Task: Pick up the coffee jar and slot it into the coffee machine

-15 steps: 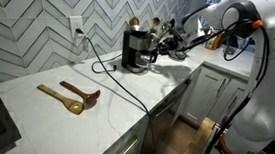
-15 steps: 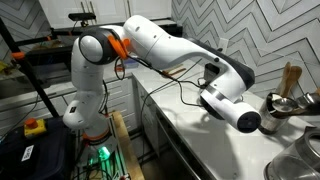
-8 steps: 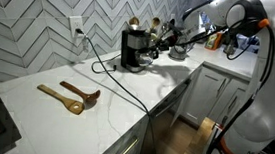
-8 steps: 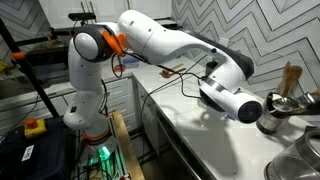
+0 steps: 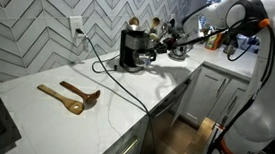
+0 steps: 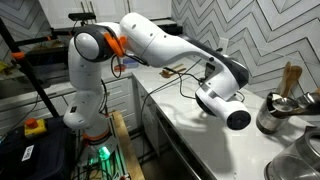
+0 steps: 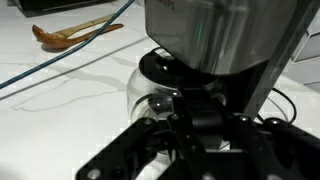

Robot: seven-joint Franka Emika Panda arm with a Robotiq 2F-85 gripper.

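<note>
The coffee jar (image 7: 158, 84), a round clear-glass carafe with a black rim, sits under the overhang of the black coffee machine (image 7: 215, 35), in its slot. My gripper (image 7: 196, 122) is shut on the jar's black handle, directly in front of the machine. In an exterior view the coffee machine (image 5: 132, 48) stands at the back of the white counter and the gripper (image 5: 157, 52) reaches it from the right. From this angle the jar is hard to make out. In an exterior view the arm's wrist (image 6: 225, 100) covers both jar and machine.
Two wooden spoons (image 5: 71, 96) lie on the white counter (image 5: 44, 114), also seen in the wrist view as wooden spoons (image 7: 70, 32). The black power cord (image 5: 117, 77) runs across the counter from a wall outlet (image 5: 77, 27). A metal pot (image 6: 275, 112) and wooden utensils (image 6: 290, 78) stand nearby.
The wrist has shifted slightly back and forth beside the machine. The grip on the handle has stayed the same.
</note>
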